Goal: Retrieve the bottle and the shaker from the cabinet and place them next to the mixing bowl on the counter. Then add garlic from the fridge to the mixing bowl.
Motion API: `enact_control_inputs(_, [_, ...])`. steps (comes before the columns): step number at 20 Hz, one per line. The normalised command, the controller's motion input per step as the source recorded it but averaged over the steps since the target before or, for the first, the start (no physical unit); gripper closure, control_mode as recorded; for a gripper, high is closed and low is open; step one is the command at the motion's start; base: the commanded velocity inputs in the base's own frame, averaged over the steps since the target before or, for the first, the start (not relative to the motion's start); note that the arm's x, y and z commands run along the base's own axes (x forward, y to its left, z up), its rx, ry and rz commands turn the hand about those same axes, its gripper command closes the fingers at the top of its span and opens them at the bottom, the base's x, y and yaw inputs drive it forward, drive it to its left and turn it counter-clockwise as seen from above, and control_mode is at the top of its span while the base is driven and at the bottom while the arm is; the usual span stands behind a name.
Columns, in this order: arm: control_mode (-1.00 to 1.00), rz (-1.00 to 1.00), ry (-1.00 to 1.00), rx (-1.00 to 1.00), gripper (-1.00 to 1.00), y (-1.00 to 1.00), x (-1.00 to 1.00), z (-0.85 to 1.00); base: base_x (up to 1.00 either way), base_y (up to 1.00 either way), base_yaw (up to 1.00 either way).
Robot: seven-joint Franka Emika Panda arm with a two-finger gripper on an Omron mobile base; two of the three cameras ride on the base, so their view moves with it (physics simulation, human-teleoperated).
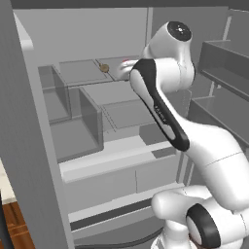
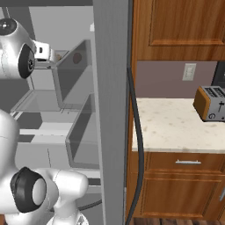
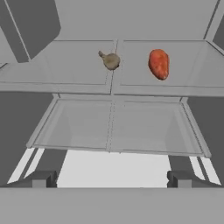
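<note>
A small tan garlic bulb point(image 3: 111, 61) lies on the upper glass shelf point(image 3: 78, 65) of the open fridge, near the seam between two shelf panels; the left base view has the garlic point(image 1: 104, 68) about halfway back on that shelf. My gripper point(image 3: 111, 179) is open, its two dark fingertips point(image 3: 41, 178) far apart with nothing between them. It hovers inside the fridge, short of the garlic and above a lower glass shelf point(image 3: 118, 127). My white hand point(image 2: 44, 52) reaches in at upper-shelf height.
A red-orange vegetable point(image 3: 159, 64) rests on the same shelf, right of the garlic. Door bins point(image 1: 228, 63) stand at my right. The fridge's grey side wall point(image 2: 110, 110) separates me from a stone counter point(image 2: 176, 127) carrying a toaster point(image 2: 211, 103), with wooden cabinets above and below.
</note>
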Motion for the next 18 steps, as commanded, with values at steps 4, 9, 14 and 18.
enact_control_inputs(4, [-1.0,0.0,0.01,-0.05,-1.0,0.11,0.49,0.01,0.0,0.0,0.0])
enact_control_inputs(9, [-1.0,0.0,0.08,-0.05,-1.0,0.1,0.42,0.07,0.0,0.0,0.0])
enact_control_inputs(14, [-1.0,0.0,0.03,-0.04,-1.0,0.2,0.44,0.0,0.0,0.0,0.0])
enact_control_inputs(18, [-1.0,0.0,0.0,0.0,-1.0,0.19,0.39,-0.01,0.0,0.0,0.0])
